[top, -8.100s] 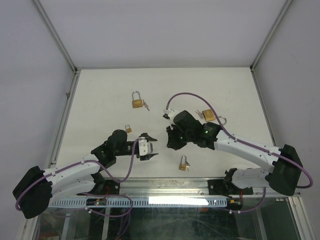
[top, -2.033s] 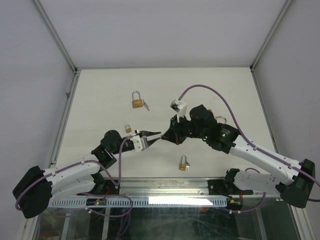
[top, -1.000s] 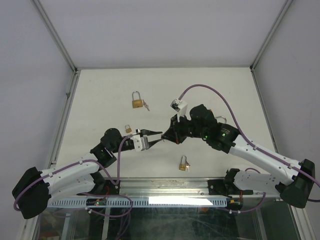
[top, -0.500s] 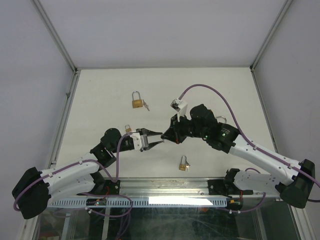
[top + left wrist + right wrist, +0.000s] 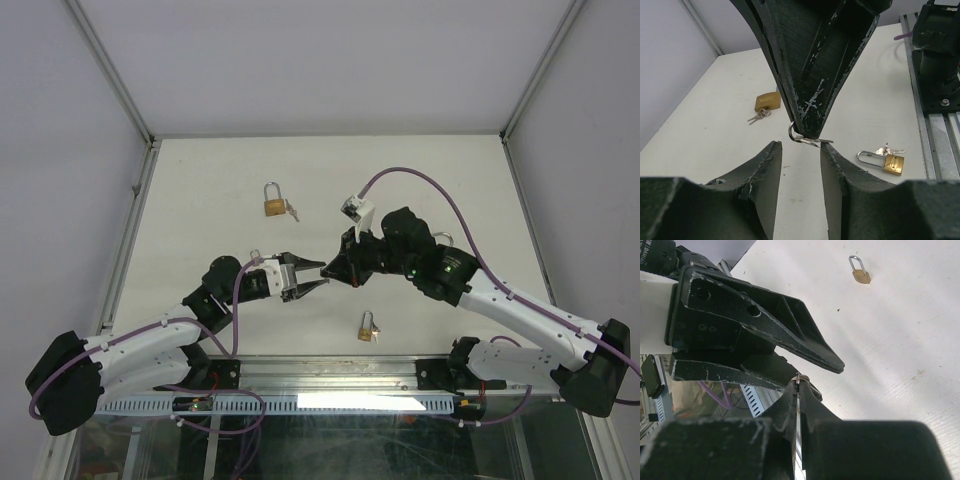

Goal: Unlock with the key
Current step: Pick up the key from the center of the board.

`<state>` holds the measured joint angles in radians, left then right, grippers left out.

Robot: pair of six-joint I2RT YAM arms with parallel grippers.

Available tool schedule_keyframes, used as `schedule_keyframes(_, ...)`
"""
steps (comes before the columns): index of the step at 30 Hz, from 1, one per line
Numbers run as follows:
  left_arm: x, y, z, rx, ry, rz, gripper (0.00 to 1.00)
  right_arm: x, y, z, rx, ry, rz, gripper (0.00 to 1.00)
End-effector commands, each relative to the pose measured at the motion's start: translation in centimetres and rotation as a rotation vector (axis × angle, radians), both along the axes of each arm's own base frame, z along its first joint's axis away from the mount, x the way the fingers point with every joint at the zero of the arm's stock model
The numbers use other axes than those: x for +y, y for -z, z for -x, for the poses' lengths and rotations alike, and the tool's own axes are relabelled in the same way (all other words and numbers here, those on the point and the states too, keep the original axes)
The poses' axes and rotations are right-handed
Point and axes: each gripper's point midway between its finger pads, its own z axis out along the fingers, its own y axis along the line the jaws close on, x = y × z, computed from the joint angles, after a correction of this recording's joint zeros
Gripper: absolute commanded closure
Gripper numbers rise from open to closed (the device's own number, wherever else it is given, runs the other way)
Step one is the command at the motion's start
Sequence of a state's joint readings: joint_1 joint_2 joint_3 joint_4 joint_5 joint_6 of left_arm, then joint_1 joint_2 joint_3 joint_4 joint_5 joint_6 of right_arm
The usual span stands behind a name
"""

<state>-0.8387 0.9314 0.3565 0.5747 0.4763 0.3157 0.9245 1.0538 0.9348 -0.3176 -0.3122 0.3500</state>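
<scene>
Item: my left gripper (image 5: 800,147), jaws parted less widely than earlier, empty, flanking the key (image 5: 812,140), possibly brushing it. The key hangs pinched in my tightly closed right gripper (image 5: 809,131). Beyond, a padlock (image 5: 891,163) lies loose on the table (image 5: 865,100): handover undone, unlocking not begun.

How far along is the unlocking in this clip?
Done: the key is off the table, pinched in the shut right gripper. In hand: it sits within the open left gripper, seemingly for a handover. Left: inserting and turning it; the far padlock and near padlock lie on the table, ungripped.
</scene>
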Motion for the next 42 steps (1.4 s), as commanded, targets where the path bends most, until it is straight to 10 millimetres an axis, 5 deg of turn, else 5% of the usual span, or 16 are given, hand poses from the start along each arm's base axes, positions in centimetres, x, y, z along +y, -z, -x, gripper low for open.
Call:
schedule_keyframes(1, -0.5, -2.8, 0.5, -0.043, 0.028, 0.09, 0.62, 0.8, -2.3, 0.1, -0.04, -0.026, -0.094, 1.0)
schedule_keyframes(9, -0.3, -3.0, 0.6, -0.047, 0.021, 0.097, 0.61, 0.9, -2.6, 0.5, -0.035, -0.044, -0.109, 1.0)
schedule_keyframes(21, 0.1, -3.2, 0.6, -0.052, 0.008, 0.098, 1.0, 0.5, -1.9, 0.2, -0.03, -0.018, -0.077, 1.0)
schedule_keyframes(42, 0.5, -0.1, 0.3, 0.091, -0.011, -0.166, 1.0, -0.1, 0.1, 0.6, -0.046, -0.069, -0.014, 0.94)
